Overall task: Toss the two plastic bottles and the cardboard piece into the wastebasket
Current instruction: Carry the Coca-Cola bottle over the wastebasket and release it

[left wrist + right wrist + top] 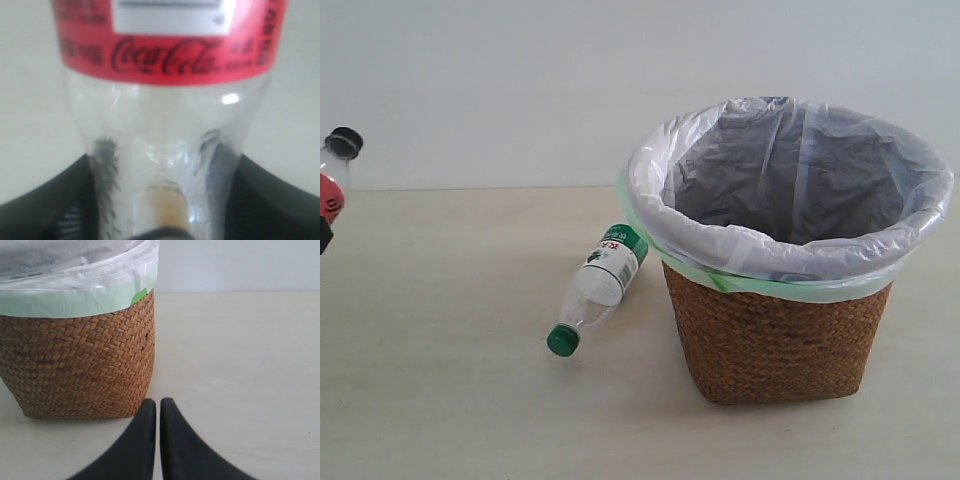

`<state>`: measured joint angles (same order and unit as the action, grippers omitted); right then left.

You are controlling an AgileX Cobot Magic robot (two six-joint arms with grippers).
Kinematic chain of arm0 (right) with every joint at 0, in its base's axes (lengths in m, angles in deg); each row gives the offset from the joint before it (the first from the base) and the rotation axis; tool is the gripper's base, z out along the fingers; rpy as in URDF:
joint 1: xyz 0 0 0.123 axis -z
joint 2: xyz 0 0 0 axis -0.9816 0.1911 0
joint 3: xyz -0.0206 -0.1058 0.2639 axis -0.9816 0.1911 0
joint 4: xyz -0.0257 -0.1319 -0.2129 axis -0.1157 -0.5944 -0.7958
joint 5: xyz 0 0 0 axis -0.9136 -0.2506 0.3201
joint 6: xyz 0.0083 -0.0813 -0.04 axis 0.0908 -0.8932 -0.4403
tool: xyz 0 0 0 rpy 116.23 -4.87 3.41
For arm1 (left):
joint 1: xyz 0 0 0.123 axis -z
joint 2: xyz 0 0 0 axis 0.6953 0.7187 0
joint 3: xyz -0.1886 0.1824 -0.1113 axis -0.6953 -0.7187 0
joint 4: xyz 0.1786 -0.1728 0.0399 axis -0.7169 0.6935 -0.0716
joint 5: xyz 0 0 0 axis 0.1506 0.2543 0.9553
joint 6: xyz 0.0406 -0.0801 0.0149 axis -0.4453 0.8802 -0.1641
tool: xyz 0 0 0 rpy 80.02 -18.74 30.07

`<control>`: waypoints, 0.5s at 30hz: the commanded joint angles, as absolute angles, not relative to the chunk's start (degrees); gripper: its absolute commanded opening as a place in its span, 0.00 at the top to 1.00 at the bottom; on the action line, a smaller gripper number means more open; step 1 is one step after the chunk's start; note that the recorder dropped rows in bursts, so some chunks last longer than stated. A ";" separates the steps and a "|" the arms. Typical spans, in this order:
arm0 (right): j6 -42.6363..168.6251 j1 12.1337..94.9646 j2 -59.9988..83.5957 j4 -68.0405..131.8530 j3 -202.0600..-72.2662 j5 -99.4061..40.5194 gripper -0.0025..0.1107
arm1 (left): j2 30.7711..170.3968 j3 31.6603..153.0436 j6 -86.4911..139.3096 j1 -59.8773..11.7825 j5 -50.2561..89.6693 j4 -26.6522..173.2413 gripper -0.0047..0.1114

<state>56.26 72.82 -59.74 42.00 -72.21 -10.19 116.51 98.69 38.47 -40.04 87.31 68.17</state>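
Note:
The longer clear bottle with red label (170, 55) fills the left wrist view, and my left gripper (164, 165) is shut on its clear body. In the exterior view this bottle (334, 175) hangs above the table at the far left edge, black cap up. The shorter bottle with green cap (600, 288) lies on the table just left of the wicker wastebasket (780, 340), cap pointing away from it. My right gripper (158, 404) is shut and empty, well above the table beside the wastebasket (80, 365). The cardboard piece is out of view.
The basket's white bag (790, 180) with green edge folds over the rim, and its inside looks dark. A pale wooden table (450, 400) stretches left and in front of the basket. A plain wall stands behind.

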 commanded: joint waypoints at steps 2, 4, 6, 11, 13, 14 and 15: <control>56.03 73.11 -60.00 41.72 -72.27 -10.55 0.98 | 116.08 98.75 48.60 -40.15 89.67 53.93 0.93; 56.03 73.11 -60.00 41.72 -72.27 -10.55 0.98 | 116.08 98.64 50.01 -40.15 89.67 50.96 0.93; 56.03 73.11 -60.00 41.72 -72.27 -10.55 0.98 | 116.08 98.64 50.01 -40.15 89.67 50.98 0.93; 56.03 73.11 -60.00 41.72 -72.27 -10.55 0.98 | 116.94 98.64 50.01 -40.15 89.67 50.99 0.93; 56.03 73.11 -60.00 41.72 -72.27 -10.55 0.98 | 117.66 98.64 50.01 -40.15 89.67 50.99 0.93; 56.03 73.11 -60.00 41.72 -72.27 -10.55 0.98 | 118.01 98.64 50.01 -40.15 89.67 51.08 0.93; 56.03 73.11 -60.00 41.72 -72.27 -10.55 0.98 | 118.52 98.64 50.01 -40.15 89.67 51.23 0.93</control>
<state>56.26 72.82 -59.74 42.00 -72.21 -10.19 117.49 98.69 49.32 -40.04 89.59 51.42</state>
